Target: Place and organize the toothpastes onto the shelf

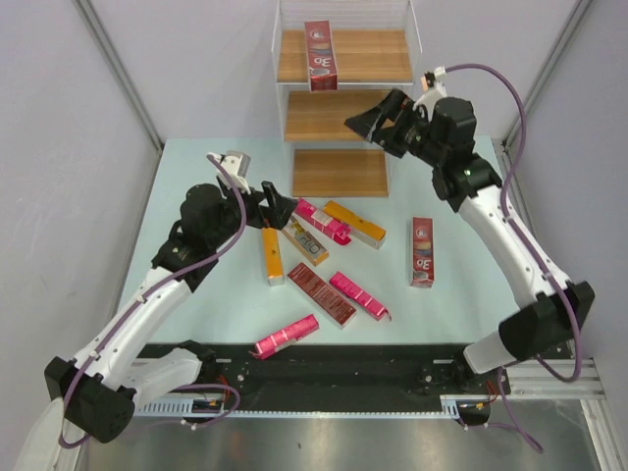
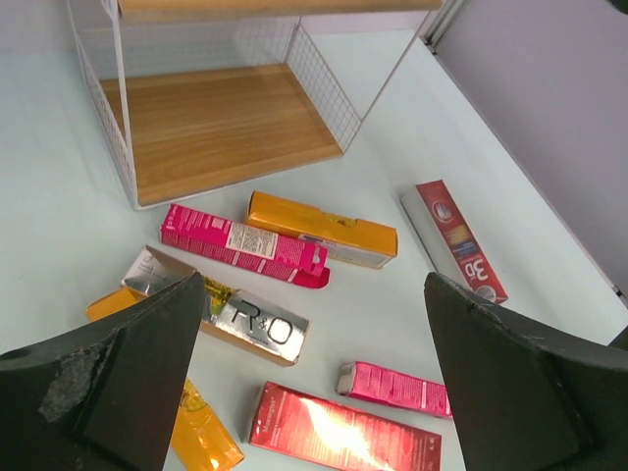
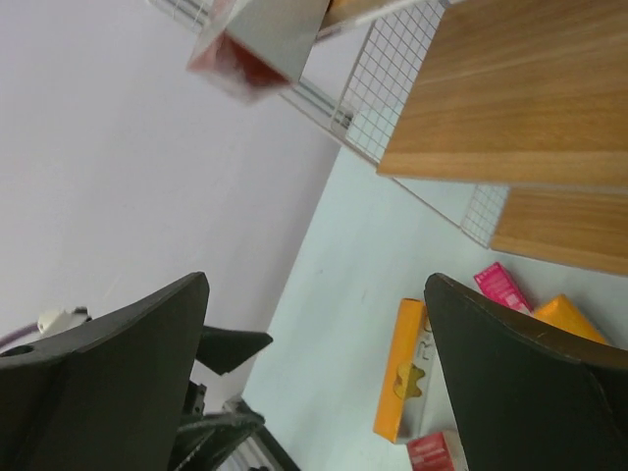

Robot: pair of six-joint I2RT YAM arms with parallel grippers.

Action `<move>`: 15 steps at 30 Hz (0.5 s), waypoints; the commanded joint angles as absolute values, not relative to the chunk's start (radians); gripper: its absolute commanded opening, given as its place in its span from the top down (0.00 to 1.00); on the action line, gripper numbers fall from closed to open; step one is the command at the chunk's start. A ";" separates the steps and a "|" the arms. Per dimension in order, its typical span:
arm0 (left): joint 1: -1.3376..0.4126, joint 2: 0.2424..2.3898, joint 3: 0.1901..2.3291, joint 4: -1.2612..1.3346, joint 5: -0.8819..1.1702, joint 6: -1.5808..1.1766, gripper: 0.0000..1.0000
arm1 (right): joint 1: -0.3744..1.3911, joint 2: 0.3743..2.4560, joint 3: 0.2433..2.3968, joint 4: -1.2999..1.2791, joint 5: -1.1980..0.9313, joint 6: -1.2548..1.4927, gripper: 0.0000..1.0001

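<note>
The shelf [image 1: 339, 172] stands at the table's far middle. One dark red carton [image 1: 320, 56] lies flat on its top board. Several toothpaste cartons lie loose on the table: an orange one [image 1: 272, 255], a silver one [image 1: 305, 241], a pink one [image 1: 323, 221], an orange one [image 1: 355, 225], a dark red one [image 1: 321, 293], two more pink ones [image 1: 358, 295] [image 1: 286, 336] and a red one [image 1: 422, 251]. My left gripper [image 1: 280, 206] is open and empty above the silver carton [image 2: 231, 316]. My right gripper [image 1: 365, 126] is open and empty in front of the middle board [image 3: 510, 98].
The table's pale top ends at grey walls left and right. The arms' black base rail [image 1: 343, 368] runs along the near edge. The shelf's wire-mesh walls [image 2: 329, 83] rise beside the lowest board [image 2: 216, 128].
</note>
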State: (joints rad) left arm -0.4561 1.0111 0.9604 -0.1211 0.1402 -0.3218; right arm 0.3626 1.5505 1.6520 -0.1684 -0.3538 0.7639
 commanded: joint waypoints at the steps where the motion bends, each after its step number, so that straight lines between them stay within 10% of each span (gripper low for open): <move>1: -0.462 0.986 0.922 -0.083 0.140 -0.314 0.00 | 0.460 1.364 1.527 -0.228 -0.104 0.606 0.02; 15: -0.462 0.957 0.827 -0.089 0.187 -0.365 0.00 | 0.583 1.101 0.997 -0.549 0.495 0.572 0.01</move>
